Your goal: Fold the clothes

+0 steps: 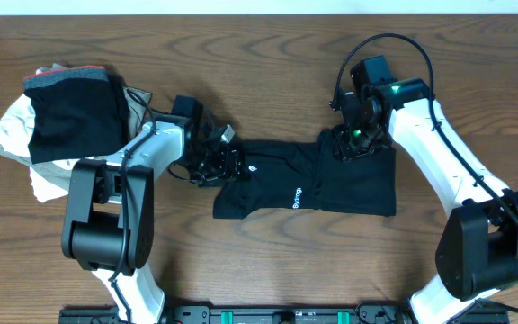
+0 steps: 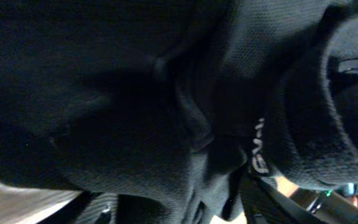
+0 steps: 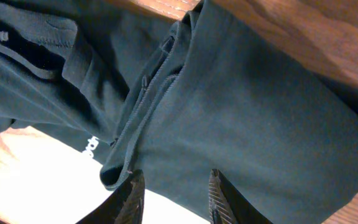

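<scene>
Closest to the lens, the clothes fill my left wrist view with black knit, so I cannot tell whether the left gripper is apart or clamped. From overhead, at the far left of the table, a pile of pale garments sits under a plain black folded piece, just beside my left arm. The left gripper is at the garment's left end. Mid-table the clothes lie spread, with the white lettering facing up. At their far right corner the right gripper hangs over a folded edge, jaws apart.
</scene>
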